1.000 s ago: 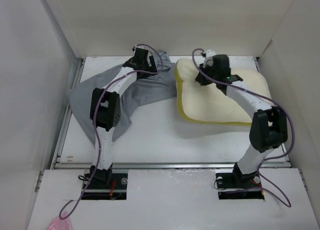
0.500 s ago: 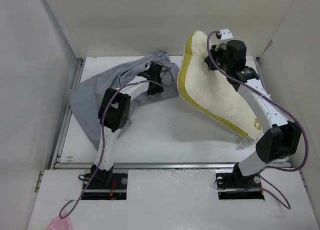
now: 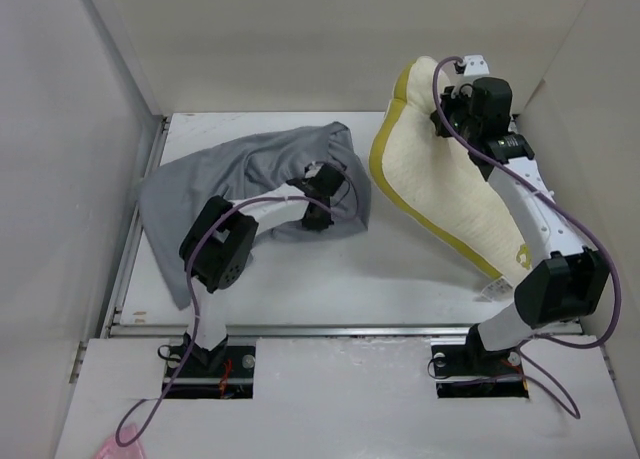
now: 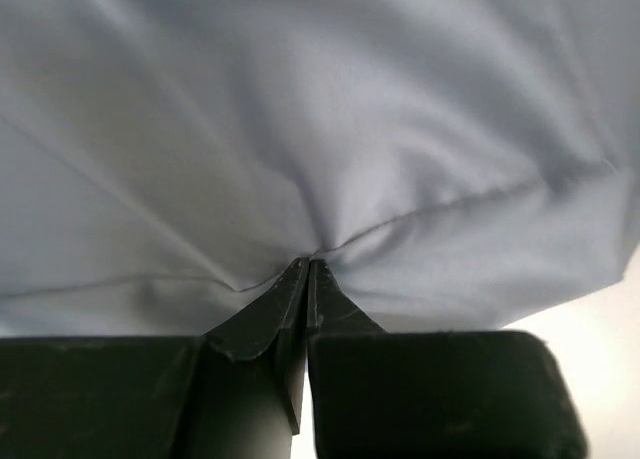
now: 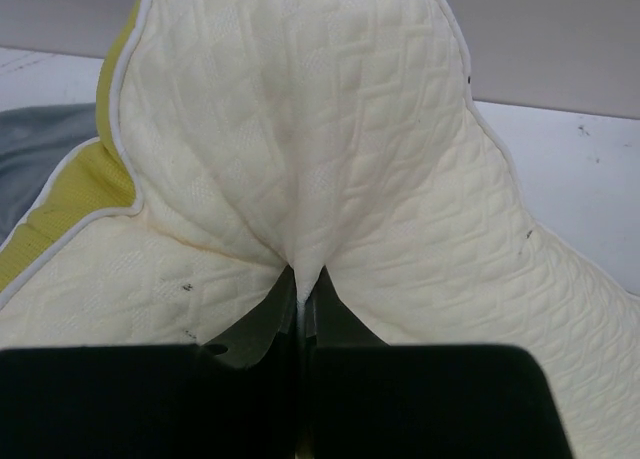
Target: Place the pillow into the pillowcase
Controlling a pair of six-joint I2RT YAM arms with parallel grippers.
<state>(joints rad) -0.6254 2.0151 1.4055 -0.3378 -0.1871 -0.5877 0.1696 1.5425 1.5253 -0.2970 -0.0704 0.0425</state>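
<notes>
The pillow (image 3: 450,194) is cream and quilted with a yellow edge band. It is tilted up on the right half of the table, its far end raised and its near end with the white tag low. My right gripper (image 3: 447,107) is shut on a pinch of the quilted face (image 5: 300,179) near that raised end, the fabric puckered between the fingertips (image 5: 303,274). The grey pillowcase (image 3: 240,164) lies wrinkled on the left half. My left gripper (image 3: 318,191) is shut on a fold of it (image 4: 320,129) at its right end, creases running into the closed tips (image 4: 308,264).
White enclosure walls stand close on the left (image 3: 60,179), back and right (image 3: 590,99). A metal rail (image 3: 340,329) runs along the table's near edge. Purple cables loop off both arms. A pink scrap (image 3: 118,445) lies at the bottom left, off the table.
My right gripper has lifted the pillow's far end from flat to steeply tilted. My left gripper has moved right and nearer, then shut on the pillowcase, whose right end now bulges up.
</notes>
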